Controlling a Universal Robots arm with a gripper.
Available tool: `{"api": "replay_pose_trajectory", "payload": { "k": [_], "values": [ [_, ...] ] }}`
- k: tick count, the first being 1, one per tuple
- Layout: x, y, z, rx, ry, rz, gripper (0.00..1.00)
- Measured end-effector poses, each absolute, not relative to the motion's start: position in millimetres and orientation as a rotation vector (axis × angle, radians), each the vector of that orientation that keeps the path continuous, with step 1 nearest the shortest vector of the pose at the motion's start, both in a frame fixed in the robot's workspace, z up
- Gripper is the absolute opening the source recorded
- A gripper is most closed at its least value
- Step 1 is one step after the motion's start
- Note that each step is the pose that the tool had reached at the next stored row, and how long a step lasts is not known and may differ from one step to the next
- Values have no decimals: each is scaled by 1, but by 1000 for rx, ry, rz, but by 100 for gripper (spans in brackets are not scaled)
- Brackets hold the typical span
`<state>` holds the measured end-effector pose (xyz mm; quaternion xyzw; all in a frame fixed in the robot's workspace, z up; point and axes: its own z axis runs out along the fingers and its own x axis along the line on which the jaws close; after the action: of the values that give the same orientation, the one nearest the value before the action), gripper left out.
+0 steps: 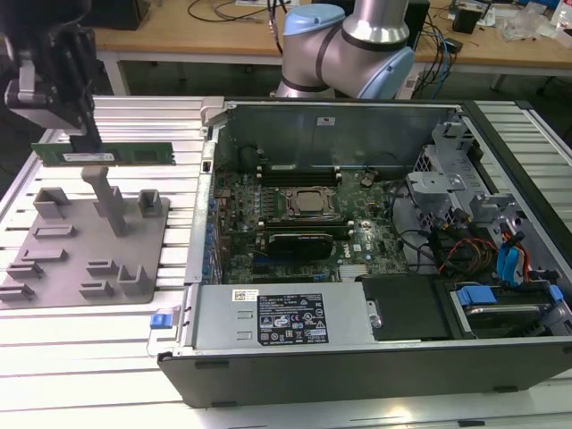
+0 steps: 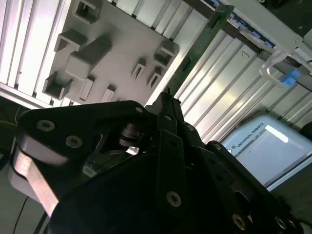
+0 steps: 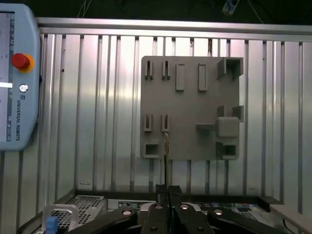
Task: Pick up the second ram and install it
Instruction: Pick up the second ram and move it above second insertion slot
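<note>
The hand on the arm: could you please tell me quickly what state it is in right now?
Hand: closed on the second ram, holding it clear above the grey fixture plate.

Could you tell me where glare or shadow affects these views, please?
Exterior view: the ribbed table glares white near the camera. Second wrist view: the tool, shut on the second ram, is a shadowed mass. First wrist view: bright streaks on the table ribs.

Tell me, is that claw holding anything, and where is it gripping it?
Yes: the gripper holds the second ram, the green stick, pinched at its upper long edge near the middle, above the gray fixture.
</note>
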<state>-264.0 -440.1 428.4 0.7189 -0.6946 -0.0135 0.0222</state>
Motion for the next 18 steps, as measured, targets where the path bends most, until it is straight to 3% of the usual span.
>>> {"api": "replay_pose_trajectory", "payload": {
  "k": [18],
  "values": [
    [-164, -440, 426, 2244, -2134, -42, 9]
  ]
}}
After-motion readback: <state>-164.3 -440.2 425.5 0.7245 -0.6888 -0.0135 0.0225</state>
